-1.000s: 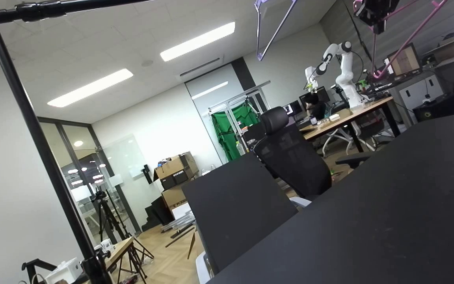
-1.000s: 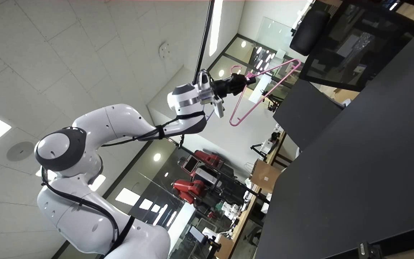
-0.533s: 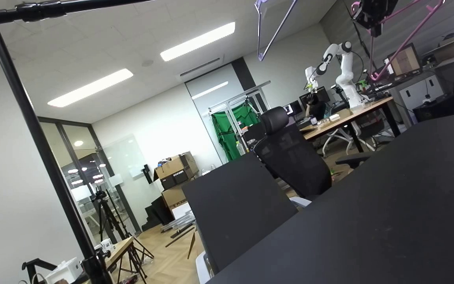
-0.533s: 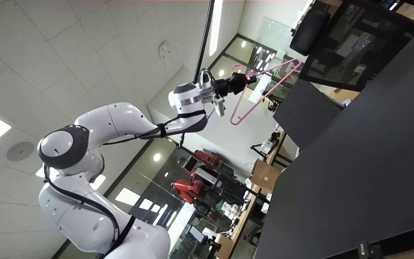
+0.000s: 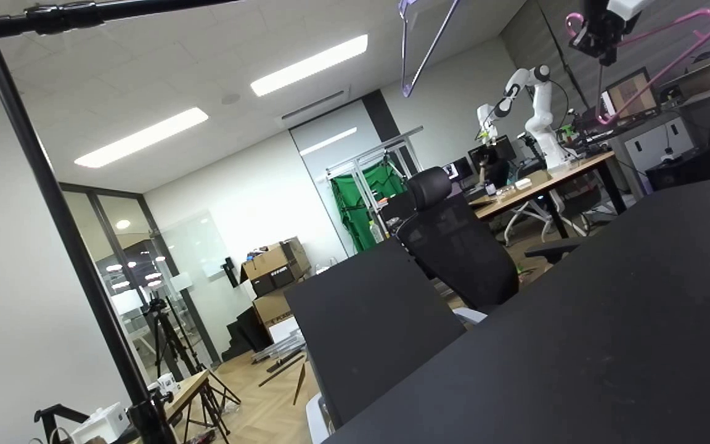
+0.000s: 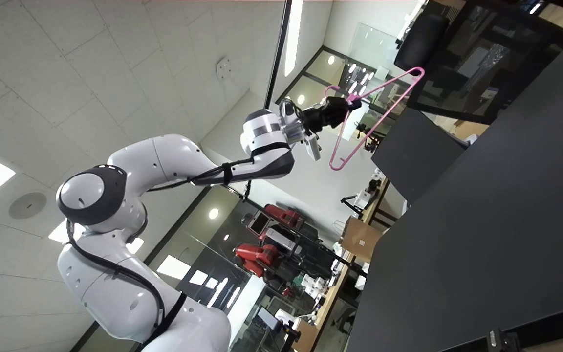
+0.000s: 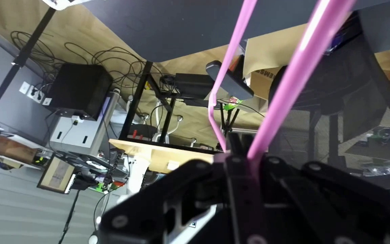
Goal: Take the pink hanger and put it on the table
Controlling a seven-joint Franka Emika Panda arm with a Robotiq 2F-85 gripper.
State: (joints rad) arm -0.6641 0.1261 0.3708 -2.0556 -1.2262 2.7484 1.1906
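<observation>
The pink hanger is a thin triangular outline with a hook. It shows in both exterior views (image 5: 663, 75) (image 6: 384, 118) and close up in the wrist view (image 7: 293, 81). My gripper is shut on it near the base of its hook, in both exterior views (image 5: 607, 58) (image 6: 355, 103) and in the wrist view (image 7: 242, 145). The fingers partly hide the held part. The hanger is in the air, tilted, apart from the black table (image 5: 577, 345), which shows also in an exterior view (image 6: 482, 210).
A purple hanger (image 5: 432, 48) hangs beside mine in an exterior view. A black pole (image 5: 53, 185) stands at the side. A black office chair (image 5: 457, 253) is beyond the table edge. Another white arm (image 5: 543, 114) stands on a wooden desk farther back.
My arm has reached farther out with the pink hanger held, shifting to the right in both exterior views. Most of this came in the last half second. The purple hanger has barely moved.
</observation>
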